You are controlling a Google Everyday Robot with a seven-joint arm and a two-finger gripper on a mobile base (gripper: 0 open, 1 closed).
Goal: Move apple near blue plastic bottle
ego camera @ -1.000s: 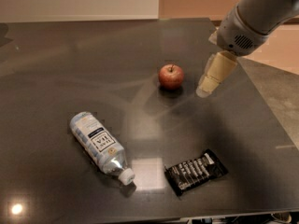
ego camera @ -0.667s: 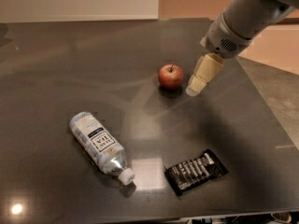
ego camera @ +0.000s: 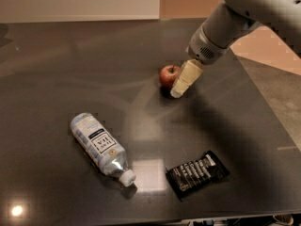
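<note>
A small red apple (ego camera: 167, 75) sits on the dark table (ego camera: 70, 69), a little right of centre. The blue plastic bottle (ego camera: 99, 146) lies on its side at the lower left, its white cap pointing toward the lower right. My gripper (ego camera: 180, 86) reaches in from the upper right and its cream fingers (ego camera: 186, 77) stand right against the apple's right side, tips down near the table. The fingers partly hide the apple's right edge.
A black snack wrapper (ego camera: 196, 173) lies near the table's front edge, right of the bottle. The table's right edge runs diagonally past my arm (ego camera: 235, 22). A pale wall stands behind the table.
My gripper has moved left and slightly down, from a gap to the right of the apple to right against it. Apple, bottle and wrapper have not moved.
</note>
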